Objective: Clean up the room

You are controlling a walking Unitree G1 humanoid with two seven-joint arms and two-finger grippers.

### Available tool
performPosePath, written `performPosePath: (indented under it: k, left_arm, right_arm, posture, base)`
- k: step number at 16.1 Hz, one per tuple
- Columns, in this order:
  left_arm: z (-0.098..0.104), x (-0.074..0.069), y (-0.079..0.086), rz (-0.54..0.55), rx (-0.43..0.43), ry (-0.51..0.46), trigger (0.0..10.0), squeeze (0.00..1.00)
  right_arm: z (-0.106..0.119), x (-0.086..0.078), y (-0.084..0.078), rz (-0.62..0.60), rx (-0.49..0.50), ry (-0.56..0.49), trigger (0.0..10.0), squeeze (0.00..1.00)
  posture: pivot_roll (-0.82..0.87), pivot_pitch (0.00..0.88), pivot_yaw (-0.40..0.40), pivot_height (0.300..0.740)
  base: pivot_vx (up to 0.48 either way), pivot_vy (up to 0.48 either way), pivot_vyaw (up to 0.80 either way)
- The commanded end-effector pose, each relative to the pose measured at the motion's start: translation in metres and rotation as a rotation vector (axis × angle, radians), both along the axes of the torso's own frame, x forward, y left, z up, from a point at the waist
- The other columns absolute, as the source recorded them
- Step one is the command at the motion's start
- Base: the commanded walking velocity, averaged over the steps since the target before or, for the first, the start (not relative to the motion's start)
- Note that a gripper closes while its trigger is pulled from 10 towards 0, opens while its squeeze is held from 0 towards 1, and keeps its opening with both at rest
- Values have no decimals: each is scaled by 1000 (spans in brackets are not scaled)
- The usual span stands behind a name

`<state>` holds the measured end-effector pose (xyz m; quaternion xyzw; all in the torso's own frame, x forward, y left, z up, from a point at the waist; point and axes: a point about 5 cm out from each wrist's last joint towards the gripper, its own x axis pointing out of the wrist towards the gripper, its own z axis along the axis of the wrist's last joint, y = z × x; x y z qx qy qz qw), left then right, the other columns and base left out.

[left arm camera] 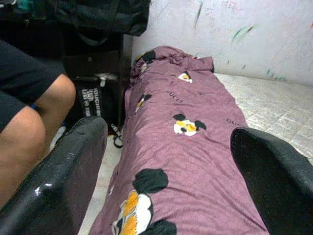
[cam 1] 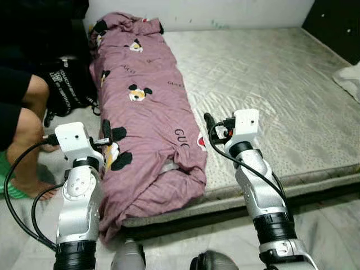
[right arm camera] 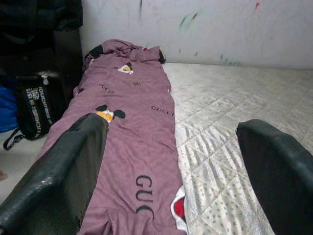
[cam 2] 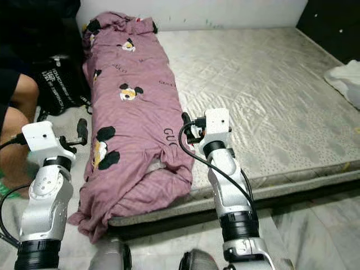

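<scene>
1. Both silver arms reach forward from the lower edge of the head views; the left gripper [cam 1: 108, 136] sits at the near left edge of the purple quilt, the right gripper [cam 1: 209, 125] just beside its near right edge, over bare mattress
2. Mattress [cam 1: 270, 84]: pale grey, quilted, lying on a low dark base against a white wall [right arm camera: 205, 24] marked with coloured scribbles
3. Purple quilt [cam 1: 149, 112]: folded into a long strip down the left side of the mattress, printed with cartoon mouse faces and lettering, bunched at the wall end, its near end drooping over the mattress front edge
4. Person's leg [cam 1: 25, 129]: bare, bent at the knee, on the floor left of the bed, close to the left arm
5. Black bag [cam 1: 67, 87]: white lettering, standing between the leg and the quilt
6. White cloth [cam 1: 349, 79]: at the far right edge of the mattress
7. Jaws: each wrist view shows both fingers set wide apart, gripping nothing
</scene>
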<state>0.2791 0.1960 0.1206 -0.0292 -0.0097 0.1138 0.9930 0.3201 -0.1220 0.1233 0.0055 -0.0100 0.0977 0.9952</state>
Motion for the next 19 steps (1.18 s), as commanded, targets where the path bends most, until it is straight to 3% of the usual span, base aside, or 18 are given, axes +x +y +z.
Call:
performPosePath:
  k: [1,12,17,19]
  left_arm:
    - [-4,0,3,21,10,31,10000,0]
    - [-7,2,5,62,9,57,10000,0]
    - [-6,3,4,47,-6,45,10000,0]
    - [-6,3,3,41,-13,44,10000,0]
  right_arm:
    - [1,0,0,5,-4,0,10000,0]
    - [-4,1,7,77,-31,33,10000,0]
    - [-3,0,10,101,-42,25,10000,0]
    - [-2,0,10,101,-34,27,10000,0]
  posture:
    - [47,32,-49,641]
    - [45,34,-56,626]
    - [45,41,-59,626]
    - [43,49,-61,626]
  base:
    - [0,0,0]
    - [0,0,0]
    - [106,0,708]
    - [255,0,0]
